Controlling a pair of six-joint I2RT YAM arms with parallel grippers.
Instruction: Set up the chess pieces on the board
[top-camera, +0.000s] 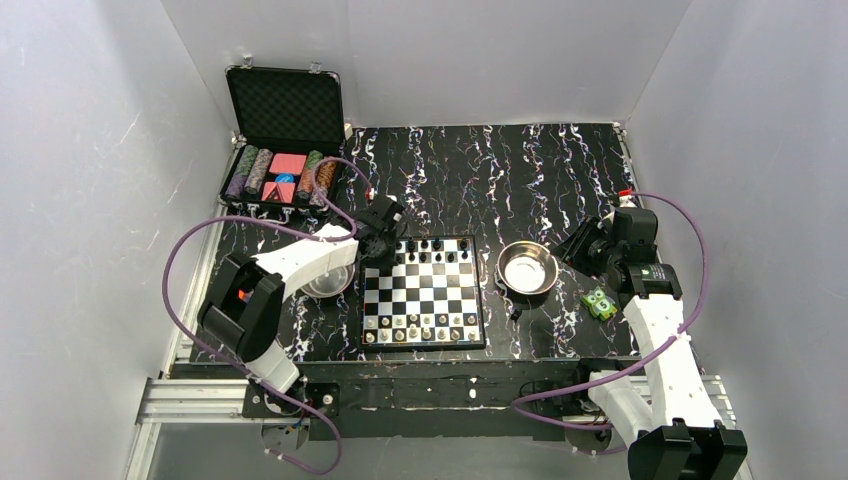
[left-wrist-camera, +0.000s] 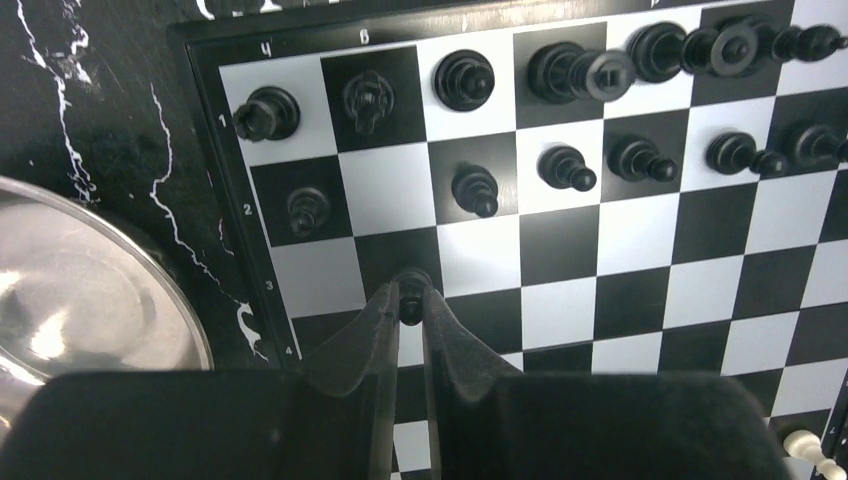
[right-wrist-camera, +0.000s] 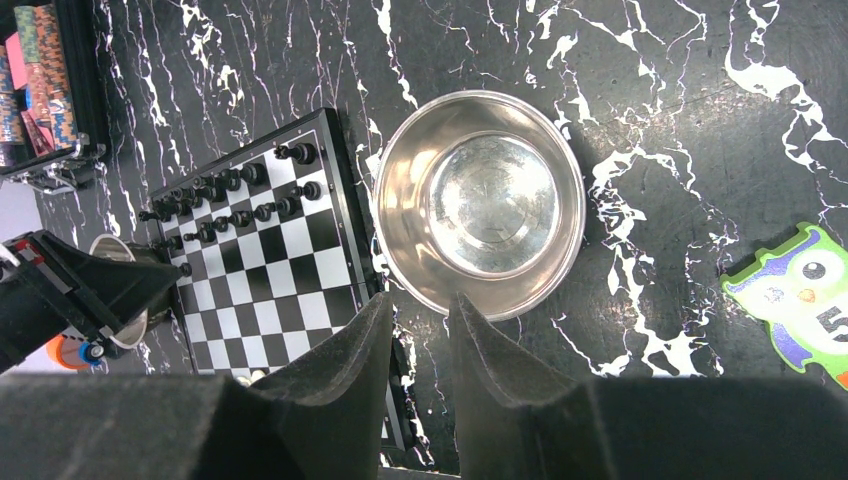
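My left fingers (left-wrist-camera: 410, 303) are clamped on one black pawn (left-wrist-camera: 412, 284) just over the board (left-wrist-camera: 640, 235), which lies mid-counter by the near edge. Seven more pawns (left-wrist-camera: 567, 167) stand in a row on it. My right fingers (right-wrist-camera: 420, 302) are apart, near one bowl (right-wrist-camera: 412, 140).

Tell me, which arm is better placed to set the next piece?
Left. The left hand pinches a black piece over the board, near a gap in the black row. The right hand hangs empty above the bowl.
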